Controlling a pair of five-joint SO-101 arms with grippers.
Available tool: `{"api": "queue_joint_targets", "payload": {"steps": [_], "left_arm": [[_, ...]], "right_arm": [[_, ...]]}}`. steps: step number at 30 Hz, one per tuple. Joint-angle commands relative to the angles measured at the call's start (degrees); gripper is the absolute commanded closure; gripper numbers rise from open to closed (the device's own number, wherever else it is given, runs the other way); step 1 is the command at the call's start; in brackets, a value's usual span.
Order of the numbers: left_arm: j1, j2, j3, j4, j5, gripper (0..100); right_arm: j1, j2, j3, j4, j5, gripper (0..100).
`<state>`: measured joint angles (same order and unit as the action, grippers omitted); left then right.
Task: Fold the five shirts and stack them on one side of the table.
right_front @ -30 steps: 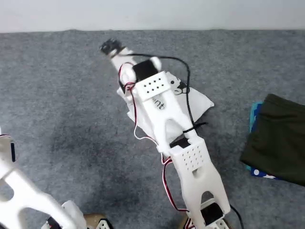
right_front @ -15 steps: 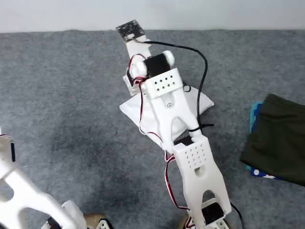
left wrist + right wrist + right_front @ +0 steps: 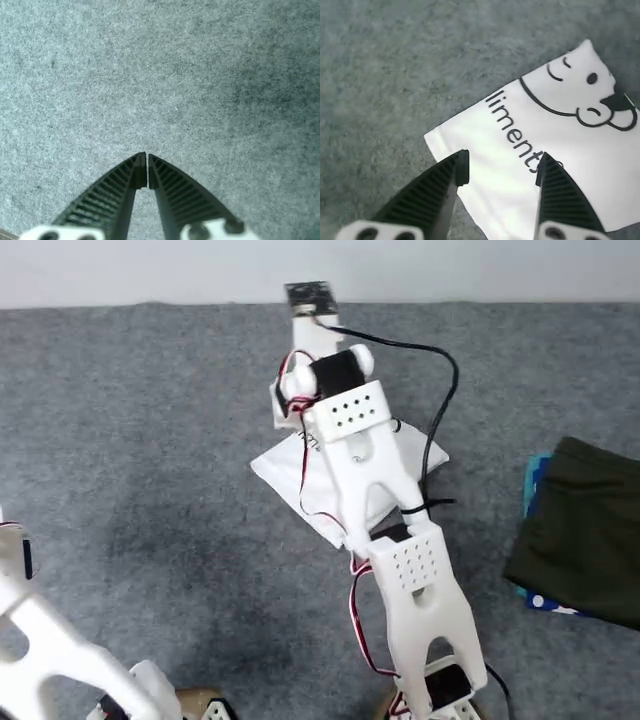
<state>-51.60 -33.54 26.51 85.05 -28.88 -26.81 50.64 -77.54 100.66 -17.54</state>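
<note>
The stack of folded shirts is begun; the white shirt, well apart from it, looks folded but unstacked. Right fingers spread above that shirt; left fingers clenched, empty.

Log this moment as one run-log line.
left gripper: shut, over bare mat | right gripper: open, over white shirt | stack: on right side
</note>
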Motion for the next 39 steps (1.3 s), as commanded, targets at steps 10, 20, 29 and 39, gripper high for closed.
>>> {"api": "queue_joint_targets", "payload": {"steps": [10,20,29,39], "left_arm": [[0.0,-1.6,-2.3,0.2,-0.2,99],[3.0,-1.6,-2.4,0.4,-0.2,99],[5.5,-1.7,-2.7,0.4,-0.1,99],[5.3,-1.7,-2.7,0.4,-0.2,99]], "right_arm": [[1.8,-21.1,27.3,2.1,-15.6,73.2],[5.0,-12.4,30.4,-5.0,-33.7,42.8],[10.2,-2.2,30.4,-15.6,-37.9,49.9],[10.9,8.1,30.3,-21.5,-38.1,68.2]]}}
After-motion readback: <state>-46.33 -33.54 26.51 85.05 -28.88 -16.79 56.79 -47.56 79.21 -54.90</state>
